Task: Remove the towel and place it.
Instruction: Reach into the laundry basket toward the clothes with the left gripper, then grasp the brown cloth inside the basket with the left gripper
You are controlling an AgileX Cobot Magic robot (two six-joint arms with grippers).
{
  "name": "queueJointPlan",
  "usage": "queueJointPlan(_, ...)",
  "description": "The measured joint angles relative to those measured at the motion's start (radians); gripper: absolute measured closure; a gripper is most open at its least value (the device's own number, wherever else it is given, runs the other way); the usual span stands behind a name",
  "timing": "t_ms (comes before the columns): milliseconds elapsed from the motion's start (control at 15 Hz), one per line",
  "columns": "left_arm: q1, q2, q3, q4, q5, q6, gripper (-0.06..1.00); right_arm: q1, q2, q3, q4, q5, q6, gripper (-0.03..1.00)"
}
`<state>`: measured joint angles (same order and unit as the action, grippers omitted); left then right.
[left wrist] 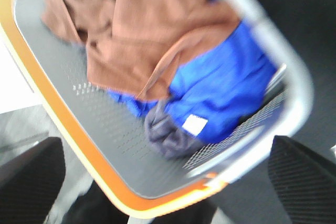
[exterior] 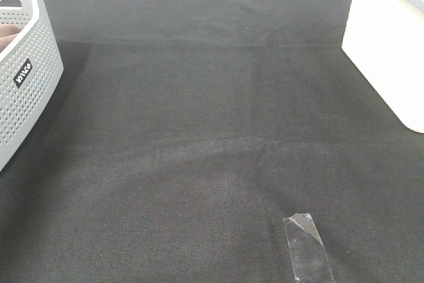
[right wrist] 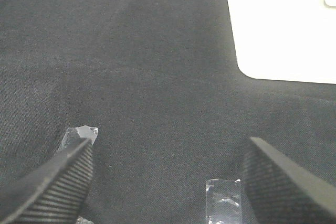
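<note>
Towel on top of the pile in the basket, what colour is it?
The towel is reddish brown; the left wrist view shows it best.

Faintly creased black table cloth [exterior: 199,130], with a white surface [exterior: 387,57] along its right edge
</note>
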<state>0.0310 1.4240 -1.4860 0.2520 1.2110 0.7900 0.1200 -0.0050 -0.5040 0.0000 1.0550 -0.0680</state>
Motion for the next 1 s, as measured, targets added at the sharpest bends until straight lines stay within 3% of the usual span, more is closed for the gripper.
queueJointPlan(333, 0.136, 0.308, -0.035, 0.005, -0.022, 0.105, -0.03, 0.000, 0.000, 0.000, 0.000, 0.000, 0.000, 0.25)
queueJointPlan(600, 0.185, 0.455, -0.038, 0.009, -0.114, 0.157, -0.03, 0.000, 0.000, 0.000, 0.000, 0.000, 0.000, 0.25)
queueJointPlan(1000, 0.204, 0.634, -0.131, 0.008, -0.129, 0.167, -0.03, 0.000, 0.000, 0.000, 0.000, 0.000, 0.000, 0.25)
